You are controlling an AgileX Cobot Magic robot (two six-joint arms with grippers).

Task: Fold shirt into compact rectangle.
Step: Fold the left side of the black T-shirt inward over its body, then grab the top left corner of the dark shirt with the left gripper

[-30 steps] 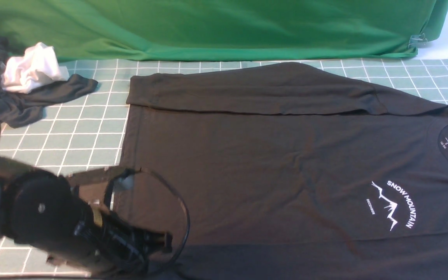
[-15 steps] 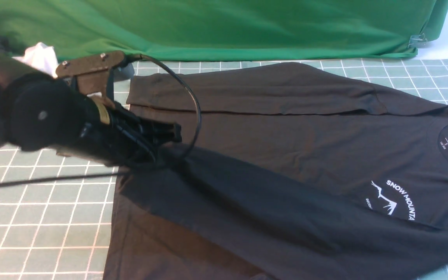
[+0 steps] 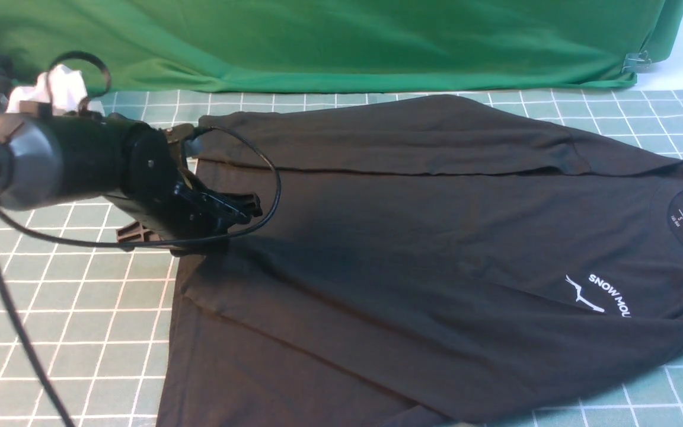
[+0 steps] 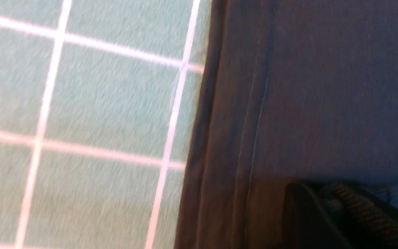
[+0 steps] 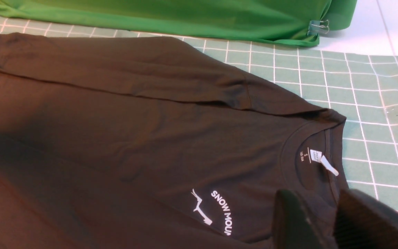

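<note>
Shows near sleeve of the shirt now folded over its middle on the counter, half-hiding the logo: second fold down. Finds right claw apart, empty, by collar. Cannot tell left claw grip at hem; possibly releasing.

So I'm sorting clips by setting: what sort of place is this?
Probably a lab or studio test bench: a green backdrop cloth with a binder clip on it, a gridded teal mat, and the black shirt spread on it.
</note>
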